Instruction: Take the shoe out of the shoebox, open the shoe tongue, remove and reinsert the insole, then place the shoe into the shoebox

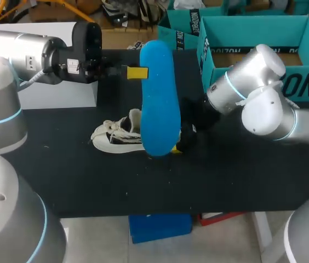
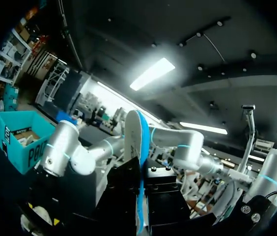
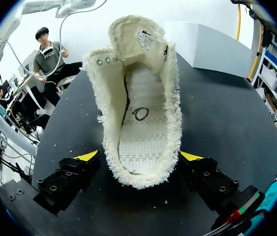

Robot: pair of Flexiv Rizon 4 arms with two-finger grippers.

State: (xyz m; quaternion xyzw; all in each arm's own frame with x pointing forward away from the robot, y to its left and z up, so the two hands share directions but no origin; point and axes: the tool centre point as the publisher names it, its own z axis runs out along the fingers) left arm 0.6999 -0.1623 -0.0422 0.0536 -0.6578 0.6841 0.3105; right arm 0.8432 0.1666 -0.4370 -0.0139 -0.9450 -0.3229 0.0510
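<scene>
Got the blue insole [image 1: 159,98] clamped in the left gripper [image 1: 137,72], hoisted above the table [image 1: 225,175], clear of the shoe [image 3: 141,113]. Pinching the shoe's heel from both sides with the right gripper [image 3: 139,156], flat on the table near the shoebox [image 1: 253,24], probably to steady the opening for sliding it back in.

Black cloth-covered surface [image 1: 225,175] with one white rectangular box [image 1: 61,90] on it.
In the head view the white box stands at the surface's far left corner, its long front face upright and plain. In the right wrist view it sits at the far edge of the dark surface. A few small pale specks [image 3: 55,145] lie scattered on the black cloth, well apart from the box.
</scene>
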